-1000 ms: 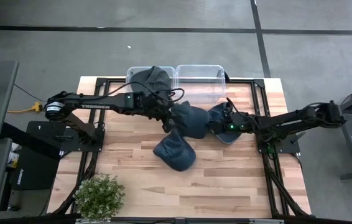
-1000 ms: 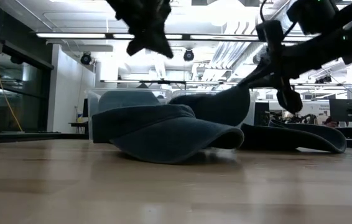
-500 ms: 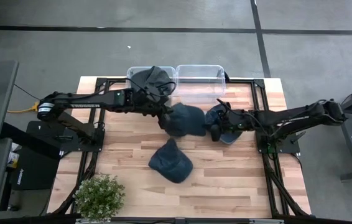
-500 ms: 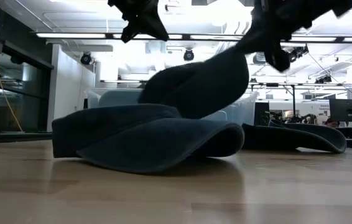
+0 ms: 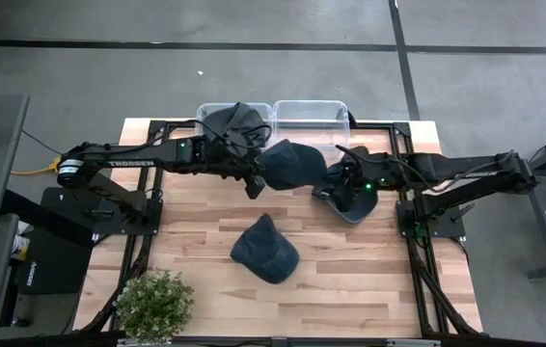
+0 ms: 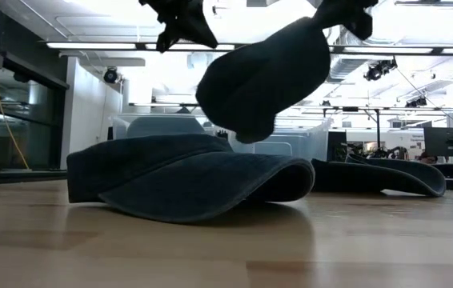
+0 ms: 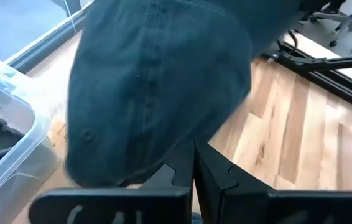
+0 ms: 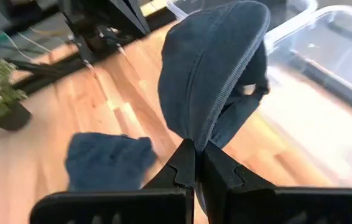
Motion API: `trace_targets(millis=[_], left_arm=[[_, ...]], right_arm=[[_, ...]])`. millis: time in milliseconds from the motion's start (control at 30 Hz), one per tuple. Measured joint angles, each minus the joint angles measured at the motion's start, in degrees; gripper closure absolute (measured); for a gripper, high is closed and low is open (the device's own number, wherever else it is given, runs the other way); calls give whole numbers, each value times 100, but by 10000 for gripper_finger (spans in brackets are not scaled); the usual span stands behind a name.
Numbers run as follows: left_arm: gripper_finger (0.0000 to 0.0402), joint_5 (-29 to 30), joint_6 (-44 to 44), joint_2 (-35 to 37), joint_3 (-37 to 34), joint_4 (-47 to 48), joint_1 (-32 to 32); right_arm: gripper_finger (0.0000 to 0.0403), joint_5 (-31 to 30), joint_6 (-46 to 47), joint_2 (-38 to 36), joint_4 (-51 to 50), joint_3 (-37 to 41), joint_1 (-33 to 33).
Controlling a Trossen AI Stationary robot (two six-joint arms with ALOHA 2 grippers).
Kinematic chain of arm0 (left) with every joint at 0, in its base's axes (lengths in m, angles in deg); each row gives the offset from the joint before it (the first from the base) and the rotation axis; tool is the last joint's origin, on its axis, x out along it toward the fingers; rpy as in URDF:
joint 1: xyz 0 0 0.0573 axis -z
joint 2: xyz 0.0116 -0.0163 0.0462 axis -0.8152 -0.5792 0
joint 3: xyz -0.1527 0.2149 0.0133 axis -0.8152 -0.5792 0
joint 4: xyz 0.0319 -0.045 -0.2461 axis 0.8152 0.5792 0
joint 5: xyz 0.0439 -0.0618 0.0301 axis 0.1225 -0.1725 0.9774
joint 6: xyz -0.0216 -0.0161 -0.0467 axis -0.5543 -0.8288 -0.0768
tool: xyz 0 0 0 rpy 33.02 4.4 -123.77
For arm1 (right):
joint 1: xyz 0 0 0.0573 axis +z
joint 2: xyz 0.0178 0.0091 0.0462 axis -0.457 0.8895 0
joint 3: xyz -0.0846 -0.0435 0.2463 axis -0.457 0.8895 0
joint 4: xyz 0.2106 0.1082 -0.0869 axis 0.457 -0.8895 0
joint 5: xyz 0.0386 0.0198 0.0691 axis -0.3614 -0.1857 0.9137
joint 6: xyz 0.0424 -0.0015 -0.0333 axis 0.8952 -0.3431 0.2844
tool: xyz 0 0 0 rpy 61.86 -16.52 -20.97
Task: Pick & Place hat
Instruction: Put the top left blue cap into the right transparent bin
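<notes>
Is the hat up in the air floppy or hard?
Probably floppy: the lifted hat droops below the right hand, which pinches only its brim. Likely light too, since that small pinch keeps it above the table. It may swing when moved.

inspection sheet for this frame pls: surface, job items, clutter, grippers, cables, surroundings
Surface: light wooden slatted table.
Job's things: dark blue fabric hat lifted off the table; second dark blue hat lying on the wood; third hat under the right arm; two clear plastic bins, the left one holding dark fabric.
Clutter: small green potted plant.
Grippers: right gripper shut on the lifted hat's brim; left gripper shut, beside it.
Cables: yellow cable off the table's left edge.
Surroundings: grey floor.
</notes>
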Motion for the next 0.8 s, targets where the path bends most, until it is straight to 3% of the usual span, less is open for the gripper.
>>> trace_targets(millis=[267,500,633,800], left_arm=[[401,430,439,48,803,358,2],[401,618,488,49,951,411,2],[401,619,488,49,956,413,2],[401,619,446,47,956,475,2]], right_arm=[[401,-731,-689,3,-963,-724,205],[401,-1562,-1783,22,-1372,-1148,229],[401,-1586,-2384,26,-1321,-1296,225],[401,-1538,-2370,26,-1269,-1343,225]])
